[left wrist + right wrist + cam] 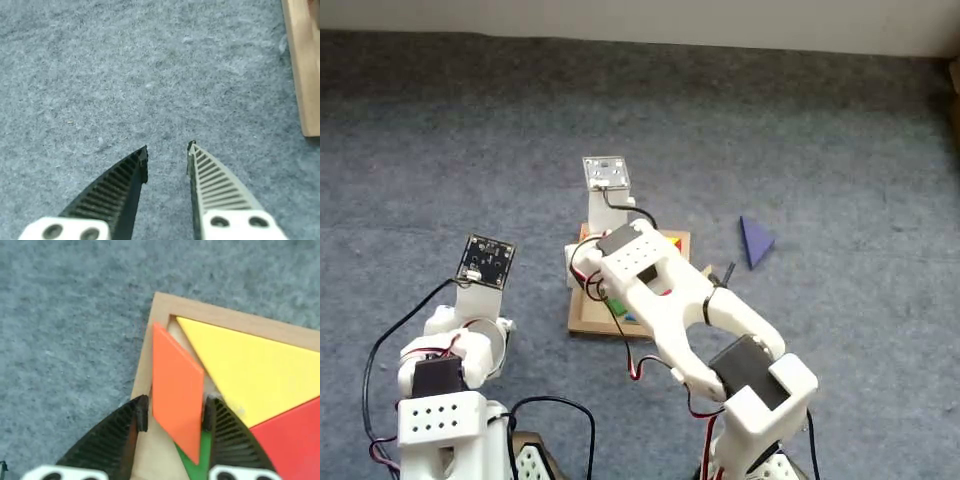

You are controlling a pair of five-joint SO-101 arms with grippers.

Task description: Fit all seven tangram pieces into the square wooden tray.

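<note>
The square wooden tray lies on the grey carpet, mostly hidden beneath the right arm in the high view. My right gripper is opening around an orange parallelogram piece, set down tilted over the tray's rim at one corner. Inside the tray lie a large yellow triangle, a red piece and a green piece. A blue triangle rests on the carpet to the right of the tray. My left gripper hangs open over bare carpet, left of the tray edge.
Grey carpet covers the whole work area. A pale wall strip runs along the far edge. Cables trail from both arm bases at the near edge.
</note>
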